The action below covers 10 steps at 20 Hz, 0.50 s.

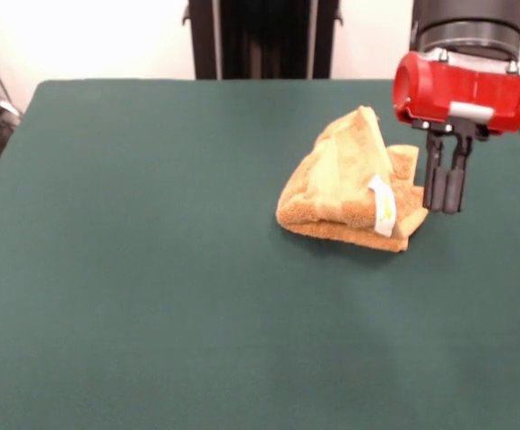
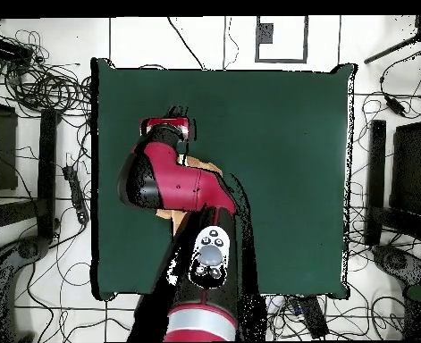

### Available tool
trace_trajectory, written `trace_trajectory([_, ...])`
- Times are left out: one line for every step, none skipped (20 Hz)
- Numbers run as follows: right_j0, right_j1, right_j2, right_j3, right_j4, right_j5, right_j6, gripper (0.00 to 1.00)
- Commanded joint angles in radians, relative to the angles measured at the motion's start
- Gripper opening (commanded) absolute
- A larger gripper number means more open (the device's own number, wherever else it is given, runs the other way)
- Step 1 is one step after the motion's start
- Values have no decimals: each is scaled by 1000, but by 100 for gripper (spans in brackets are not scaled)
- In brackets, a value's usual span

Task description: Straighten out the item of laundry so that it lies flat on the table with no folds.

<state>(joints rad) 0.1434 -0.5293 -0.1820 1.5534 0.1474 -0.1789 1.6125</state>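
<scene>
Your tool [image 1: 446, 195] hangs just beside the towel [image 1: 350, 184], fingers pressed together, holding nothing. The towel sits bunched and folded on the tabletop [image 1: 152, 269], tag [image 1: 383, 204] facing the front camera. You're between grasps, I'd say: next, open up and catch a free corner to pull out.

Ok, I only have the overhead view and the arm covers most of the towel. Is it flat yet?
Observer: No. The towel is bunched into a peaked heap with folded layers.
Operator: Where is the gripper?
Observer: The gripper hangs just beside the heap's edge, not over its peak. I cannot tell whether it touches.
Operator: Any tag showing?
Observer: Yes, a white-yellow tag lies on the side that faces the front camera.
</scene>
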Motion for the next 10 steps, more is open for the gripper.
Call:
trace_trajectory([24, -34, 14, 90, 15, 118, 178, 0])
trace_trajectory([37, -33, -17, 90, 14, 139, 164, 0])
trace_trajectory([47, -31, -41, 92, 10, 154, 152, 0])
trace_trajectory([49, -36, -54, 94, -2, 162, 139, 0])
trace_trajectory([50, -41, -66, 96, -14, 170, 126, 0])
trace_trajectory([39, -48, -56, 107, -20, 174, 127, 0])
trace_trajectory([20, -53, -36, 112, -34, 174, 124, 0])
trace_trajectory([-1, -62, -8, 119, -51, 158, 125, 0])
trace_trajectory([-26, -70, 24, 126, -69, 138, 128, 0])
trace_trajectory([-37, -71, 37, 122, -79, 142, 122, 0])
